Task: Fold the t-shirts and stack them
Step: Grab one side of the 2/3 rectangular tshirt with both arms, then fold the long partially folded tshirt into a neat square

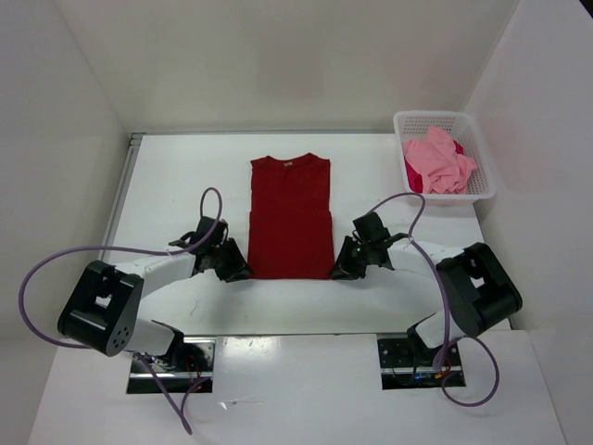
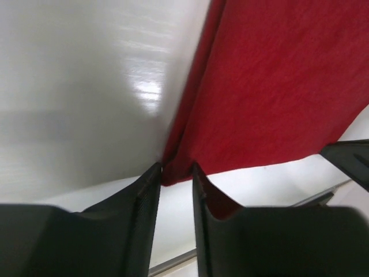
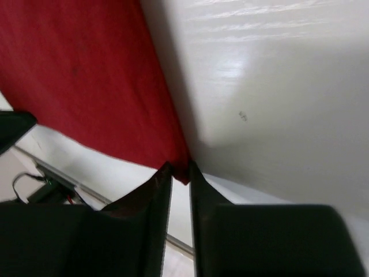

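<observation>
A dark red t-shirt point(image 1: 290, 218) lies flat at the middle of the table, folded into a long narrow rectangle with its collar at the far end. My left gripper point(image 1: 236, 269) sits at its near left corner. In the left wrist view the jaws point(image 2: 177, 167) stand apart, and that corner of the shirt point(image 2: 271, 86) lies between the fingertips. My right gripper point(image 1: 341, 269) sits at the near right corner. There the gripper point(image 3: 180, 166) shows a narrower gap astride the corner of the cloth point(image 3: 86, 75). A light pink t-shirt point(image 1: 440, 162) and a magenta one point(image 1: 412, 174) lie crumpled in the basket.
The white mesh basket point(image 1: 482, 158) stands at the far right corner of the table. White walls close in the table at the back and on both sides. Purple cables loop above both arms.
</observation>
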You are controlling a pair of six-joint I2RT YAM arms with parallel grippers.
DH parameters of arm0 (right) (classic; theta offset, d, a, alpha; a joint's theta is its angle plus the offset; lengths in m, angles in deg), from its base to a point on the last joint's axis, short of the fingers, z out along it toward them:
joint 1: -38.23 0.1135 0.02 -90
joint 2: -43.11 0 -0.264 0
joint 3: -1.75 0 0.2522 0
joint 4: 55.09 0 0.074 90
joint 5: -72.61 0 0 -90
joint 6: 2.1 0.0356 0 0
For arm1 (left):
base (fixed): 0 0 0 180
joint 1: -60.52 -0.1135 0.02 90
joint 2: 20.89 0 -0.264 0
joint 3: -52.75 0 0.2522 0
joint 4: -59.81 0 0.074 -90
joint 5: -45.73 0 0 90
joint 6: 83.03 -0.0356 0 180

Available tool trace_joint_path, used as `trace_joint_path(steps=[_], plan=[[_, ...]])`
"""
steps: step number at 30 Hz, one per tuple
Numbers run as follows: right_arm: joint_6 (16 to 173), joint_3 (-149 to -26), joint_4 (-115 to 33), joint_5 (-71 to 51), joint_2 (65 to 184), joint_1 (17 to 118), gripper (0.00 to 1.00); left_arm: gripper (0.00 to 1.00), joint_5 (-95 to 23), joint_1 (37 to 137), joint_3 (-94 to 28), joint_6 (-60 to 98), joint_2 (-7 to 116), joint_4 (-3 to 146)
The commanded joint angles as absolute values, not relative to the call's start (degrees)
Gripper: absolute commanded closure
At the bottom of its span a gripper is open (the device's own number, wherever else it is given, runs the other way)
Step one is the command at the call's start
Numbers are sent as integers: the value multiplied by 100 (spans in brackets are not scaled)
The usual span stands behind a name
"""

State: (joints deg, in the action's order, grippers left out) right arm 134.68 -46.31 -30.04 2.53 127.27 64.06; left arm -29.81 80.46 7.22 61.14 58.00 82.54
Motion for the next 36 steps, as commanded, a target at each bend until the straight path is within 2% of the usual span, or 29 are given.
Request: trace_joint_path(steps=[1, 2, 5, 8, 13, 16, 18, 22, 27, 32, 36], plan=[[13439, -4593, -3298, 72, 12880, 6407, 80, 68, -2758, 8038, 524, 5989, 6101, 8042], [13439, -4593, -3237, 71, 12880, 6407, 84, 75, -2757, 8038, 455, 5988, 6102, 8042], [13491, -4593, -3052, 71, 12583, 6407, 96, 88, -2704, 8038, 401, 5935, 6077, 8173], [13649, -4392, -2781, 71, 12179, 6521, 100, 91, -2845, 8038, 401, 5874, 5681, 8612], [14484, -3689, -2271, 264, 10583, 7109, 100, 99, -2591, 8038, 691, 6092, 4454, 9439], [14924, -3784, -1507, 239, 9388, 7286, 100, 100, -2379, 8038, 744, 6321, 3582, 10105], [14794, -4100, -1111, 299, 9102, 6998, 100, 100, -2518, 8038, 221, 6375, 3291, 10344], [13898, -4995, -1039, 713, 9767, 6215, 100, 100, -2590, 7890, -1012, 6050, 4052, 10276], [12527, -6516, -1319, 634, 11629, 5206, 100, 100, -2826, 7625, -2102, 5716, 5634, 9416], [11823, -8238, -1584, 528, 13797, 4738, 100, 100, -3240, 7493, -3551, 5593, 7538, 9071], [11717, -9206, -1654, 468, 14830, 4562, 100, 100, -3354, 7441, -4580, 5593, 8614, 9000]])
